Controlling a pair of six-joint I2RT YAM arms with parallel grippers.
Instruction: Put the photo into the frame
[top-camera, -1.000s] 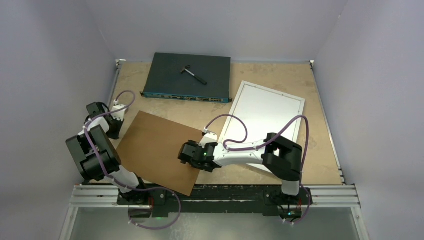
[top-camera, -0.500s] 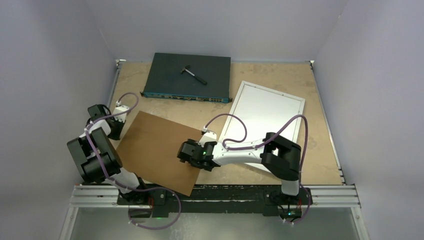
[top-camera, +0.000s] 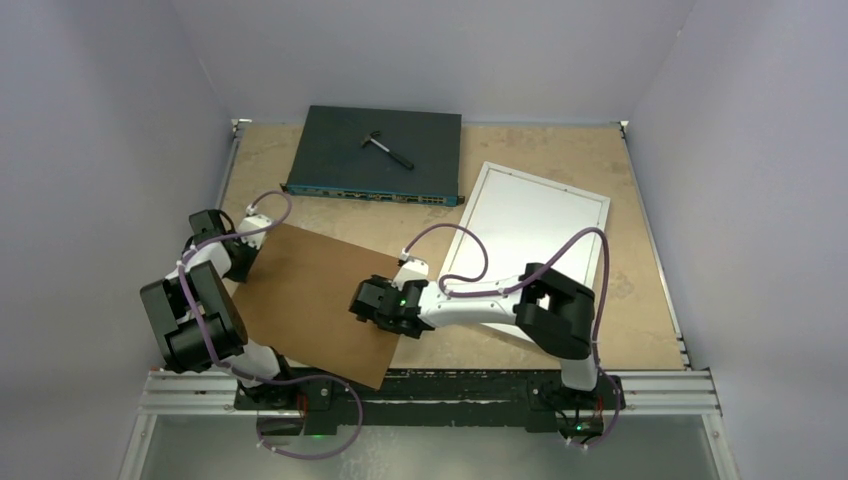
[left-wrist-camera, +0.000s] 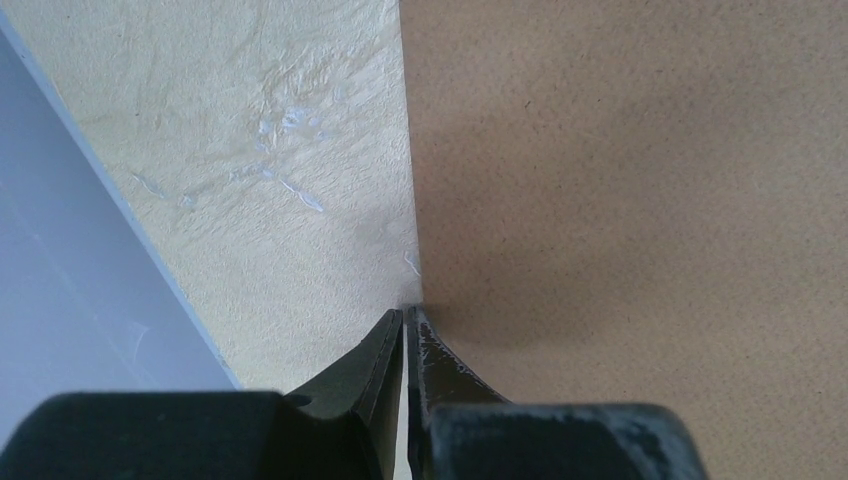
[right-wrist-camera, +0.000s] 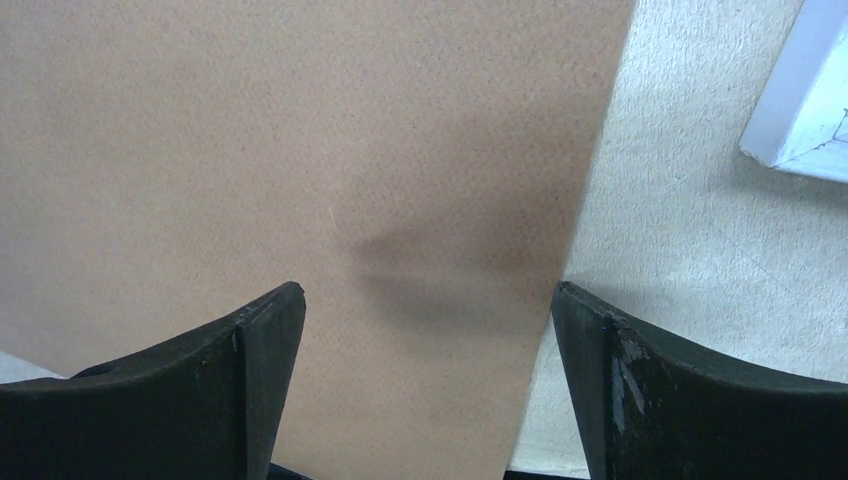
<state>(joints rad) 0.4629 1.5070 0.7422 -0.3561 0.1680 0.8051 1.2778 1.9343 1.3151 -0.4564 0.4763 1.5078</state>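
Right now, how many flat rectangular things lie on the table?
3: brown board near-left, white frame at right, dark box at the back. Others may hide beneath.

The backing board (top-camera: 315, 300) is plain mid-brown with a fine, even speckle. It carries a soft dark shadow just ahead of the right gripper (right-wrist-camera: 425, 300), whose fingers (right-wrist-camera: 260, 340) are matt black, one of them marked with pale scuffs. To that gripper's right the table (right-wrist-camera: 690, 280) is pale cream with a mottled, fibrous grain, and further right the frame (right-wrist-camera: 800, 110) shows a white edge. The left gripper (left-wrist-camera: 405, 318) is also black, glossy at its tips. To its left the table bears whitish scratches, then comes a grey-lavender wall (left-wrist-camera: 60, 250). From above, the switch box (top-camera: 378, 152) is dark slate with a blue front strip, the cables (top-camera: 470, 262) are purple, and the arms (top-camera: 480, 310) are black and white.
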